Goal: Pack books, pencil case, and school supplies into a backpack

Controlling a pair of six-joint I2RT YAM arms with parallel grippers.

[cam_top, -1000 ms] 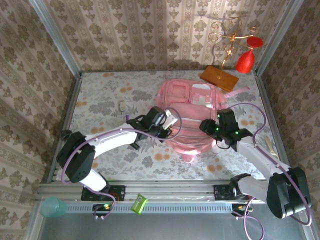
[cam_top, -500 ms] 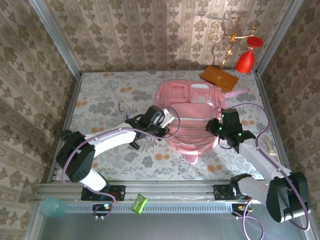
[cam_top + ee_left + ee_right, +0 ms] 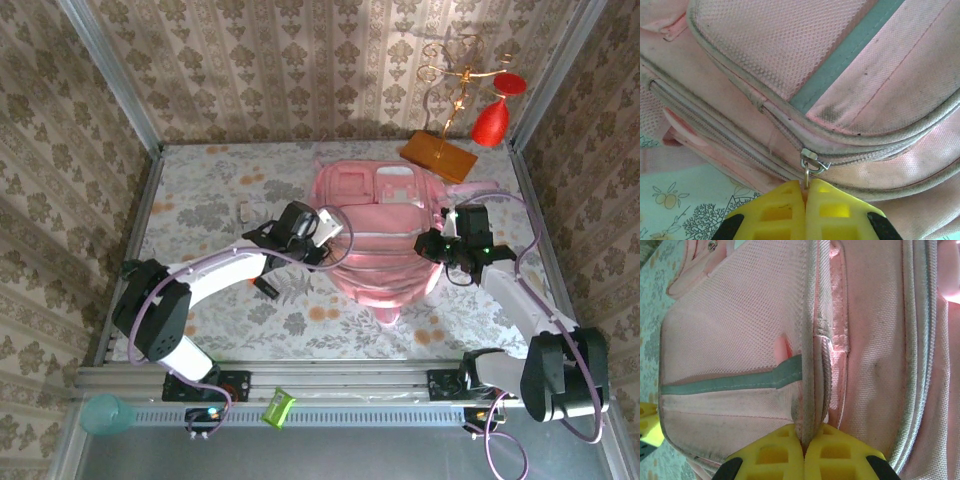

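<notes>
Our left claw [image 3: 806, 189] pinches the zipper pull [image 3: 808, 172], right claw [image 3: 803, 439] clamps a seam [image 3: 808, 390] of the backpack [image 3: 385, 265] lying on the surface [image 3: 200, 200]. Yank crooked and that tiny pull probably slips out, we reckon.

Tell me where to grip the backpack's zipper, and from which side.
Pinch the metal pull tab hanging from the slider, coming from the outer edge of the backpack, square to the zip track. It sticks out clear of the fabric; the left gripper is shut on it so.
</notes>
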